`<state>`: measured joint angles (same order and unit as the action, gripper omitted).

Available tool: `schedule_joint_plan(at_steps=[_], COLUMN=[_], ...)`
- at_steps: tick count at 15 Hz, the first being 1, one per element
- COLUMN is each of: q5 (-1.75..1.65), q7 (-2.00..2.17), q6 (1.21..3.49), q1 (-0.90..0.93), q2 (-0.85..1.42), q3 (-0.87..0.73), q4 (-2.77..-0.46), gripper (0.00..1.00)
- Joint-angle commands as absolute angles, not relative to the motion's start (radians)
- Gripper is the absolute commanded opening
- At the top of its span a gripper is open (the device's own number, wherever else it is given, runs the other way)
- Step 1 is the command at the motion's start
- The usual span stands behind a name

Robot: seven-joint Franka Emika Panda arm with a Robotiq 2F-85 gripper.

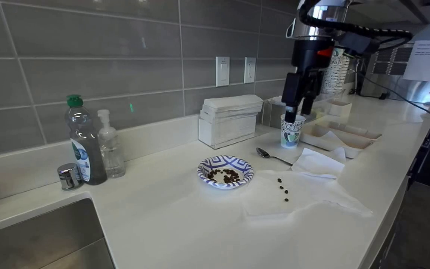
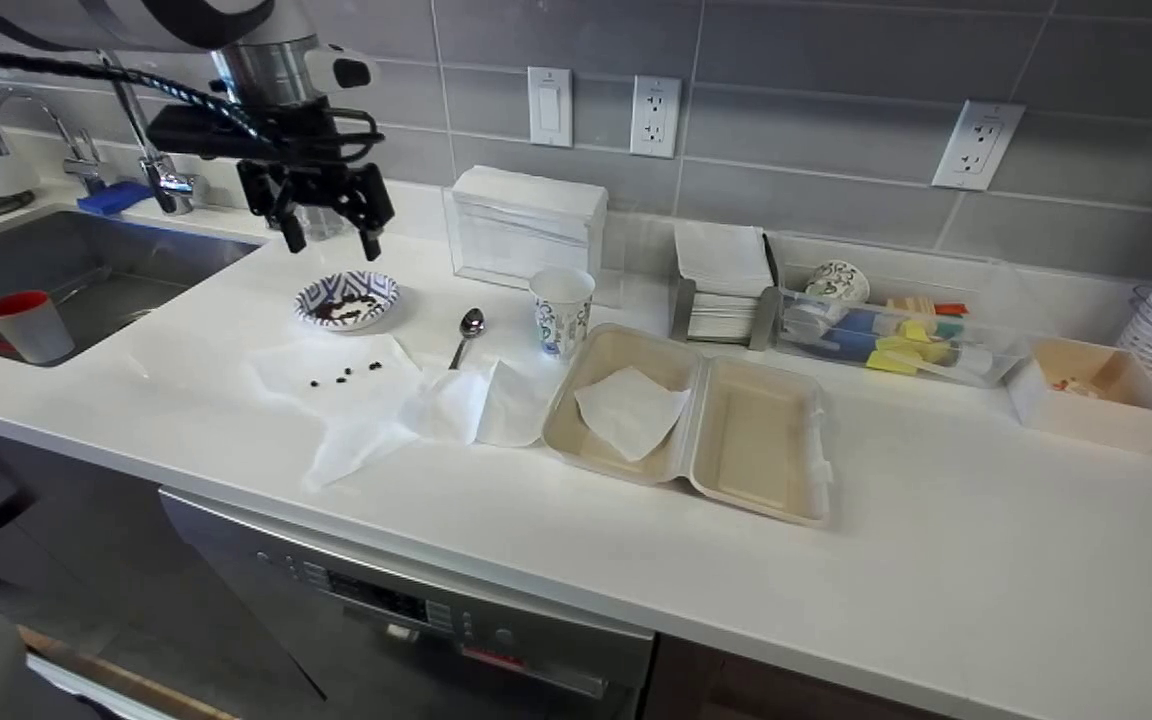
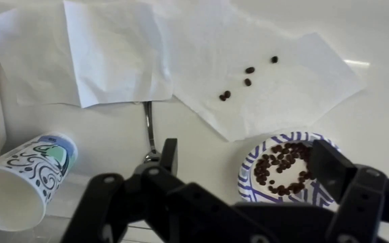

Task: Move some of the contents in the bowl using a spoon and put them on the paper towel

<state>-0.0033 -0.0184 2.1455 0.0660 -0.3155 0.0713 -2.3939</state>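
Observation:
The bowl (image 1: 203,169) has a blue-and-white rim and stands on the counter. It holds dark brown bits (image 3: 283,164), the contents. The paper towel (image 2: 356,400) lies flat beside the bowl, with several bits (image 3: 247,82) on it. The metal spoon (image 1: 262,152) lies on the counter between the bowl and the paper cup; it also shows in the wrist view (image 3: 150,128). Its handle end is hidden at a folded sheet. My gripper (image 2: 332,243) is open and empty, above the counter. In the wrist view, one finger overlaps the bowl and the other partly hides the spoon's head.
A paper cup (image 1: 290,136) stands near the spoon. A folded white sheet (image 2: 511,405) lies beside the towel. An open takeout box (image 2: 756,430) stands past it. A napkin holder (image 1: 230,123) is by the wall. Soap bottles (image 1: 84,157) stand near the sink (image 1: 69,224).

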Motion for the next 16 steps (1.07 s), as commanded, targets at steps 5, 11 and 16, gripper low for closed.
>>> schedule_joint_plan(at_steps=[5,11,16], q5=[-0.048,-0.078,-0.064], q7=[-0.256,-0.285,-0.275], q6=[2.39,2.504,2.504], q1=[0.017,-0.004,-0.009], q2=[-0.197,-0.063,-0.027], q3=[-0.037,-0.049,-0.043], q4=[-2.452,-2.462,-2.457], gripper=[1.0,1.0,1.0])
